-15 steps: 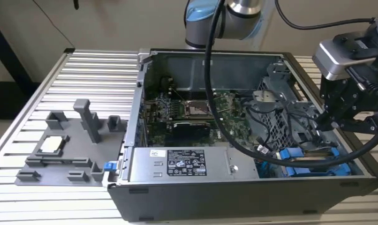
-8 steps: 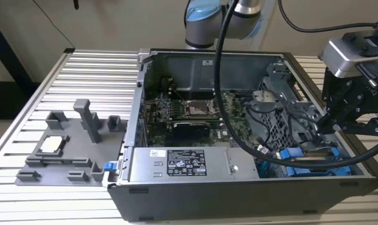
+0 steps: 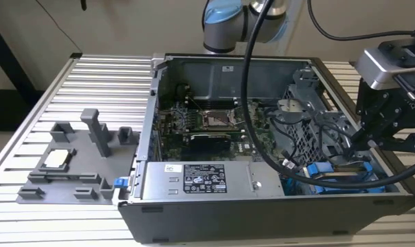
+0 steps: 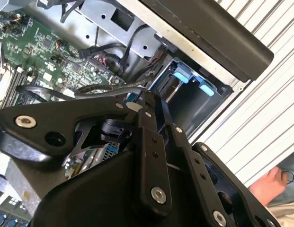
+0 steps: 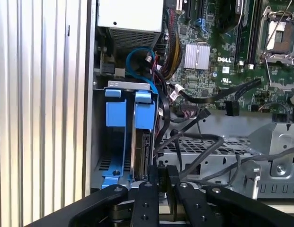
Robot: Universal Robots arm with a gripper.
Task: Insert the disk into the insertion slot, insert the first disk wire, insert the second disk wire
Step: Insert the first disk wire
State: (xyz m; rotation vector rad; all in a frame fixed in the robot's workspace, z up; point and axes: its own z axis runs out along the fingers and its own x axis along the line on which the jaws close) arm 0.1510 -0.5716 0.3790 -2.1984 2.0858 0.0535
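Observation:
The disk (image 5: pixel 145 146) stands on edge in its blue carrier (image 5: pixel 144 111) inside the insertion slot (image 5: pixel 128 85), the grey bay at the case corner. A second blue carrier (image 5: pixel 116 111) sits beside it. In the exterior view the blue carriers (image 3: pixel 334 177) lie in the bay (image 3: pixel 393 180) at the case's near right corner. My gripper (image 5: pixel 166 168) hovers just above the bay's open end with its fingers together. Loose black wires (image 5: pixel 199 139) curl right past the tips; I cannot tell whether one is pinched. In the exterior view the gripper (image 3: pixel 364 143) hangs over the case's right wall.
A silver power-supply box (image 3: pixel 201 180) fills the case's near side, with the motherboard (image 3: pixel 207 123) behind it. A grey fixture (image 3: pixel 70 164) stands on the ribbed table (image 3: pixel 104 72) at the exterior view's left. A person's hand (image 4: pixel 267 187) rests outside the case.

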